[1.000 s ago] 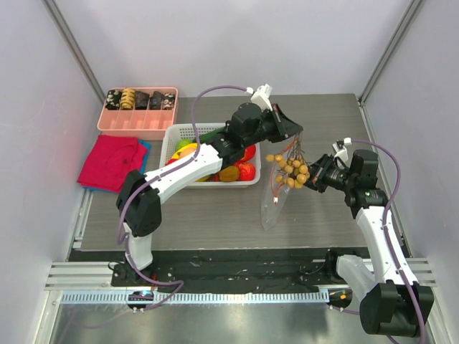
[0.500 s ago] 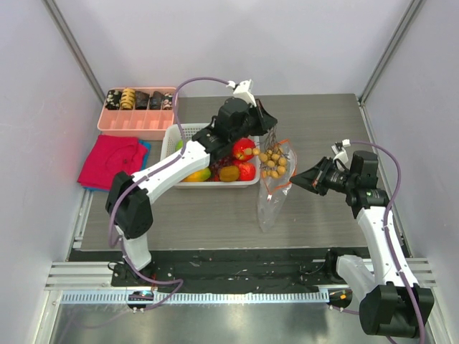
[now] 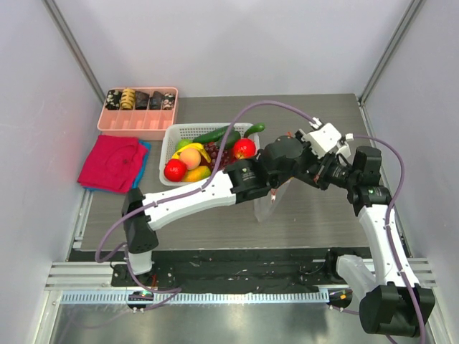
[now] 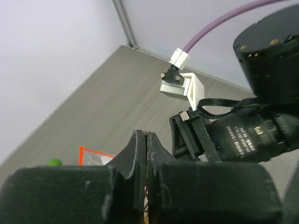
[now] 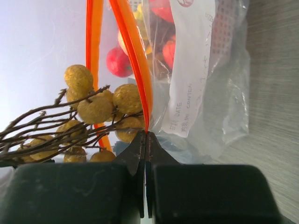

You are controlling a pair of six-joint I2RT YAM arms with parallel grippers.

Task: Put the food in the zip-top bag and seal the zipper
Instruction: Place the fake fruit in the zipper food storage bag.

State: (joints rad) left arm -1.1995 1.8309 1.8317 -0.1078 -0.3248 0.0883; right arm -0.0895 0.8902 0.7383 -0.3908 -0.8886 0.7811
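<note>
My right gripper [image 5: 145, 134] is shut on the orange-red zipper [image 5: 135, 60] and holds the mouth of the clear zip-top bag [image 5: 210, 93] up. The bag [image 3: 267, 204] hangs down to the table. The tan-yellow berry bunch [image 5: 96, 109] on brown stems sits at the bag's mouth, between the two zipper strips. My left gripper [image 4: 145, 135] is shut, with a thin stem and a bit of yellow between its jaws. It reaches across to just left of my right gripper [image 3: 321, 174]. The left arm [image 3: 283, 154] hides the bunch from above.
A white lattice basket [image 3: 183, 131] holds a peach [image 3: 190, 156], red fruit [image 3: 174, 170], bananas and green pieces. A pink divided tray [image 3: 136, 123] with dark rolls stands at the back left. A red cloth [image 3: 111, 161] lies at the left.
My left arm has swung from over the basket to the right, carrying the berry bunch to the bag's mouth beside my right gripper. The bag's mouth has stayed where it was.
</note>
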